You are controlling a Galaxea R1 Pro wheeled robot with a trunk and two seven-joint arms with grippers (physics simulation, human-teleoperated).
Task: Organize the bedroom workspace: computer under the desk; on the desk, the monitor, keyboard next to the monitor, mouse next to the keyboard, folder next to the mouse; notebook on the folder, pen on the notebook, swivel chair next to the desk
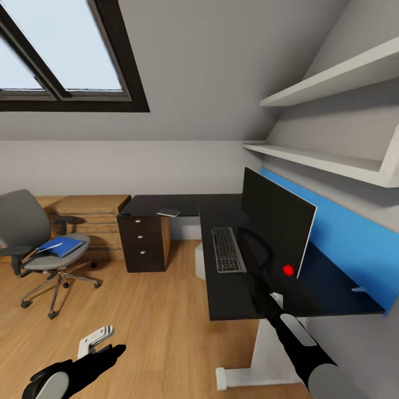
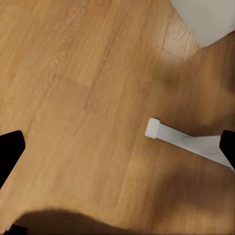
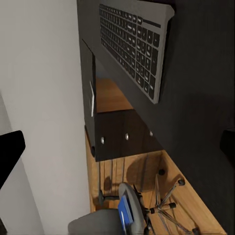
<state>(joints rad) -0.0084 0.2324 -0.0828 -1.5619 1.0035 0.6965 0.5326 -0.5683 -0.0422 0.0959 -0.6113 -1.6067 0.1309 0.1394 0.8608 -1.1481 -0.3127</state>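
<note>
On the desk (image 1: 221, 208) in the head view, the keyboard (image 1: 228, 249) lay just left of the right gripper (image 1: 265, 277), whose state I couldn't tell; left gripper (image 1: 100, 339) hung low, open. From the right wrist, the keyboard (image 3: 134, 41) sat ahead, fingers spread, empty

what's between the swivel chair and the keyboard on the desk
In the head view, the black drawer unit with the grey notebook on the desk above it lies between swivel chair and keyboard.

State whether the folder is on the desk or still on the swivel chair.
Still on the chair: the blue folder lies on the swivel chair seat, well apart from the desk.
</note>
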